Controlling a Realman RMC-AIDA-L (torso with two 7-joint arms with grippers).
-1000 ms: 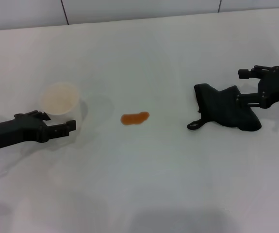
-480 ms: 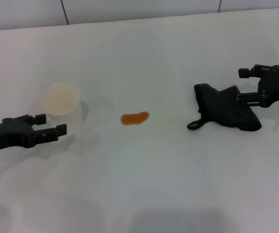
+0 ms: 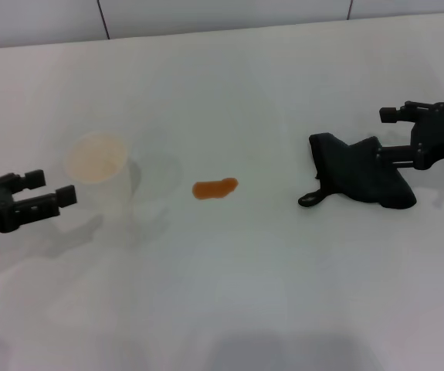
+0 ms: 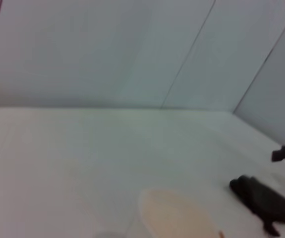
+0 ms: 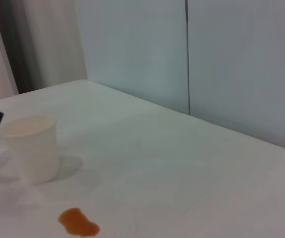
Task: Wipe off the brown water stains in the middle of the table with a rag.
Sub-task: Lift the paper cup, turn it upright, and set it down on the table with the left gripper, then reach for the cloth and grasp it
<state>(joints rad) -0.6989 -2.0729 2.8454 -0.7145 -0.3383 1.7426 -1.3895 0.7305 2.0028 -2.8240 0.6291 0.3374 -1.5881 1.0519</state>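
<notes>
The brown water stain (image 3: 215, 188) is a small orange-brown blot in the middle of the white table (image 3: 245, 294); the right wrist view shows the stain (image 5: 79, 222) too. To its right lies the black rag (image 3: 357, 174) in a lumpy bunch, its loop tag pointing toward the stain. My right gripper (image 3: 385, 136) is open at the rag's right edge, its near finger hovering above the cloth and its far finger beyond it. At the left edge of the table, my left gripper (image 3: 50, 187) is open and holds nothing. The left wrist view shows the rag (image 4: 266, 201) farther off.
A white translucent plastic cup (image 3: 98, 166) stands upright left of the stain, just right of my left gripper. It also shows in the right wrist view as the cup (image 5: 32, 148). A tiled wall runs along the table's far edge.
My left gripper has pulled back to the left, away from the cup. The right gripper, rag and stain have not moved.
</notes>
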